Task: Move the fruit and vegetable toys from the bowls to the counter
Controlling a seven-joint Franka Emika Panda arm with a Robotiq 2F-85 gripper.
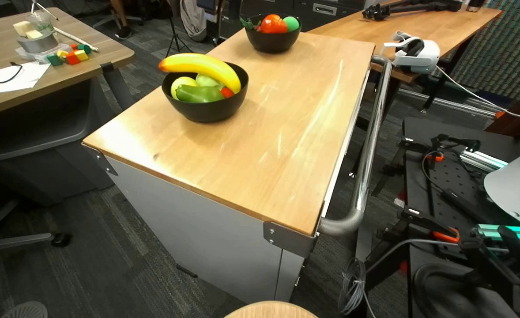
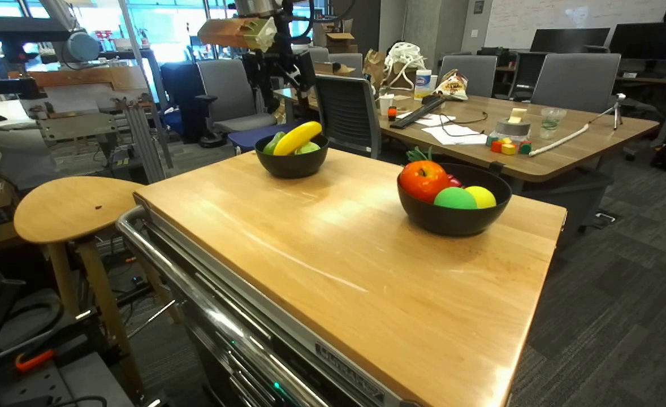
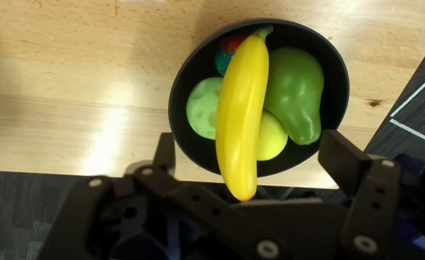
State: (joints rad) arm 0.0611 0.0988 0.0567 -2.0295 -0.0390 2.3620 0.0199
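One smooth yellow banana (image 3: 242, 115) lies across the black bowl (image 3: 333, 68), beneath your spread pincer (image 3: 248, 144). Only your wrist view shows the teal end (image 3: 222, 62) of the red piece (image 3: 231, 43); both exterior views add a matching bowl (image 2: 454, 220) on the wooden desk (image 2: 310, 243), well apart from the banana's. The glossy green toy (image 3: 295, 90) is pear-shaped, the pale-green ball (image 3: 201, 108) dimpled.
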